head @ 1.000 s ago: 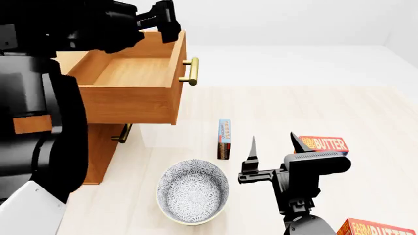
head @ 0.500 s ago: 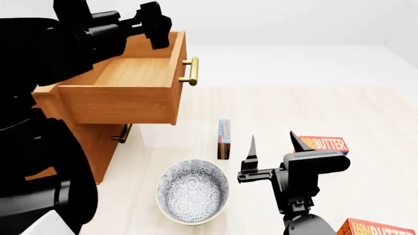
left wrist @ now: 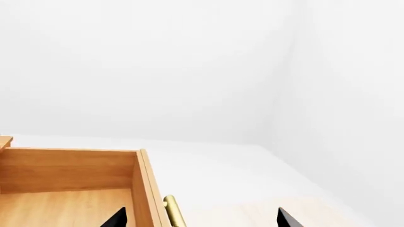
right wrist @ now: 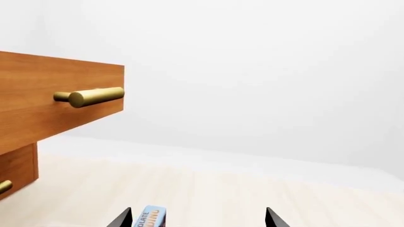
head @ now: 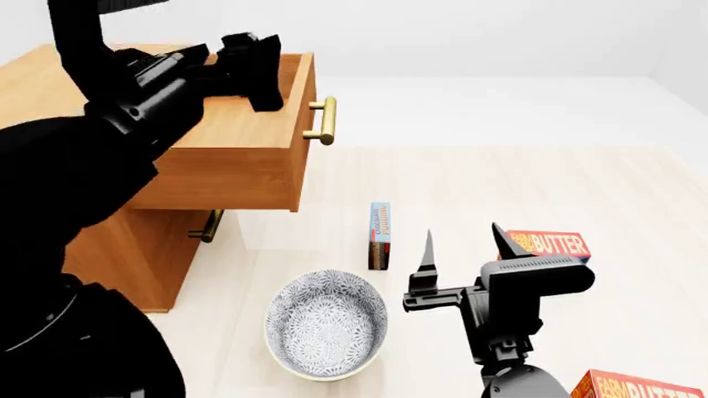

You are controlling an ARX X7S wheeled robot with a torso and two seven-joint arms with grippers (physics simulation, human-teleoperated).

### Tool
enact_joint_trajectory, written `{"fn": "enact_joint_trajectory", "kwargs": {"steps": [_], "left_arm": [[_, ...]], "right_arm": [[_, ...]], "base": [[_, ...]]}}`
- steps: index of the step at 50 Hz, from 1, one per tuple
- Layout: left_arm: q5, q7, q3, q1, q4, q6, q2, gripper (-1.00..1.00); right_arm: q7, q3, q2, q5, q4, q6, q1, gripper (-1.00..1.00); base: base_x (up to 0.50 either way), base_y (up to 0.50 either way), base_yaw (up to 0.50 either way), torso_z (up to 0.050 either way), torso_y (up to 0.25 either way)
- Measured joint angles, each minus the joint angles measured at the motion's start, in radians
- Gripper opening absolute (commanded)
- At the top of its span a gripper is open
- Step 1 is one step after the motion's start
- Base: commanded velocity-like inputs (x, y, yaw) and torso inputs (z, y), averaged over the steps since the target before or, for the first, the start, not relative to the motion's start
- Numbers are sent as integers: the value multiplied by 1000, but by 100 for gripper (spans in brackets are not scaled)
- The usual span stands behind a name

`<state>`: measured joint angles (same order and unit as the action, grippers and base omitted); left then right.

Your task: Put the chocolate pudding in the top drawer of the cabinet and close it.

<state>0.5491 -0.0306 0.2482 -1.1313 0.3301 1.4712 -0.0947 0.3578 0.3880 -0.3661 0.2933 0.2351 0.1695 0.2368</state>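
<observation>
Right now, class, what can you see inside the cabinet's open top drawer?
The top drawer shows only bare wooden floor in both views. The left hand and its arm cover much of the inside, so that part cannot be checked. The chocolate pudding stands outside.

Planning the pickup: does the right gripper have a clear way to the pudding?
Probably yes. The right gripper is open and empty, with the pudding standing on edge just beyond its fingertips. The bowl and butter box lie off to the sides.
</observation>
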Motion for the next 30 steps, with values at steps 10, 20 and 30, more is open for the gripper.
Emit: {"fn": "enact_joint_trajectory", "kwargs": {"steps": [10, 20, 30], "left_arm": [[24, -4, -5, 137, 154, -104, 3, 100], [25, -14, -17, 282, 282, -241, 3, 100], [36, -22, -3, 426, 382, -361, 19, 100]], "right_arm": [[1, 2, -1, 2, 1, -1, 0, 100], [2, 4, 0, 5, -1, -2, 3, 100], [3, 6, -1, 8, -1, -3, 4, 100]], "base": [[0, 0, 0, 0, 0], [0, 0, 0, 0, 0], [0, 0, 0, 0, 0]]}}
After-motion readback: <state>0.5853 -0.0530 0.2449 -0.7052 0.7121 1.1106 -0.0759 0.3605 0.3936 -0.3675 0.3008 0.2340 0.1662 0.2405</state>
